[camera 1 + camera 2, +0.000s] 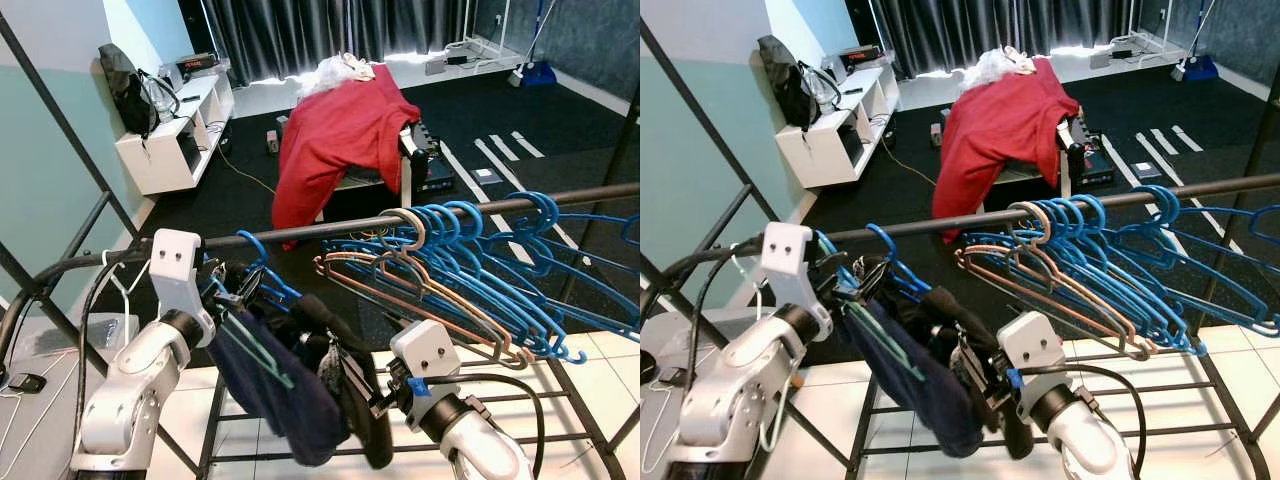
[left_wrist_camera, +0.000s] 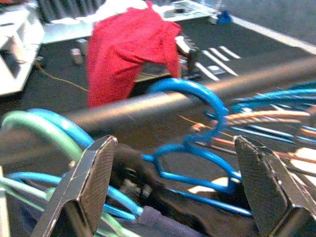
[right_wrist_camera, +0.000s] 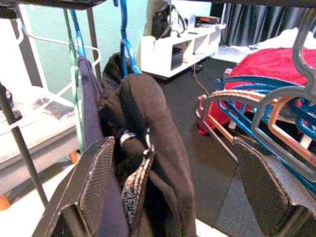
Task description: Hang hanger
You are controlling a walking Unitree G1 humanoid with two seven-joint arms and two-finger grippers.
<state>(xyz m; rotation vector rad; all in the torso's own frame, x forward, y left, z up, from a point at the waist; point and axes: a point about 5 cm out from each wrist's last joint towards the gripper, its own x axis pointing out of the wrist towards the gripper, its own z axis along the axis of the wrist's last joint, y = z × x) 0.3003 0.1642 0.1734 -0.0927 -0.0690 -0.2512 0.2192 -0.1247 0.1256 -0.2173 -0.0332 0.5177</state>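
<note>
A black rail (image 1: 330, 228) crosses in front of me. A blue hanger (image 1: 258, 262) hooks over it and carries a black garment, with a dark navy garment (image 1: 275, 385) beside it. In the left wrist view its hook (image 2: 197, 94) sits on the rail, between the open fingers of my left gripper (image 2: 175, 143), which is just below the rail (image 1: 232, 292). A green hanger (image 2: 29, 123) hangs beside it. My right gripper (image 1: 362, 385) is lower, open, its fingers (image 3: 98, 187) against the black garment (image 3: 158, 148). Several empty blue and tan hangers (image 1: 470, 270) hang to the right.
A red cloth (image 1: 340, 130) drapes over a low bench behind the rack. A white shelf unit (image 1: 180, 135) with a black bag (image 1: 125, 90) stands at the back left. The rack's slanted poles (image 1: 60, 130) and lower bars (image 1: 560, 395) frame white floor tiles.
</note>
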